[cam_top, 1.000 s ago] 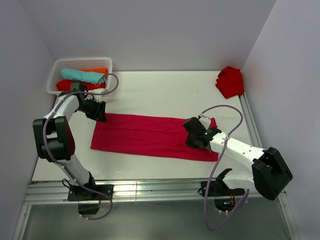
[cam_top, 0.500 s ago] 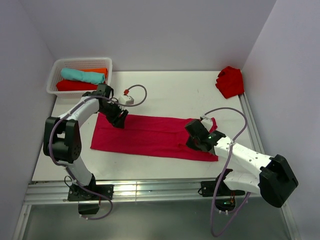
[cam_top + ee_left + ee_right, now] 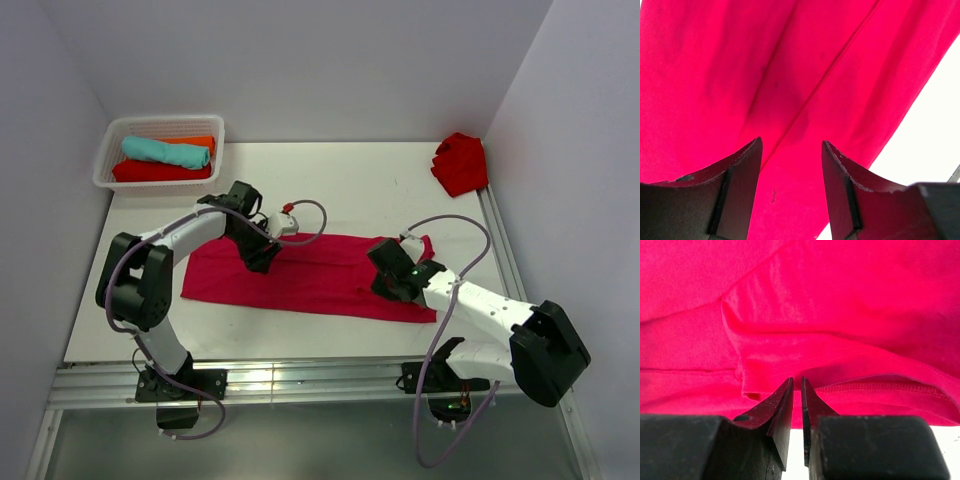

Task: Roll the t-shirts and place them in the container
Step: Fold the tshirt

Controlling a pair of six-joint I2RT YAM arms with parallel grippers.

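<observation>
Three rolls [image 3: 165, 150] fill the basket [image 3: 216, 136], a scarlet tee [image 3: 461, 163] lies crumpled far right, and the crimson tee [image 3: 310, 272] lies mid-table as a flat, unrolled strip, left gripper [image 3: 791, 142] agape over it, right gripper [image 3: 796, 380] nearly closed at its hem (pinching or not, unclear).

crimson t-shirt [image 3: 320, 275] partly under left arm [image 3: 190, 228] and right arm [image 3: 480, 300], cropped in wrist views, hold of right fingers [image 3: 780, 410] unclear

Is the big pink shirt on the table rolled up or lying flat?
Flat: the shirt lies on the table as a long strip, folded lengthwise, with no roll visible.
</observation>
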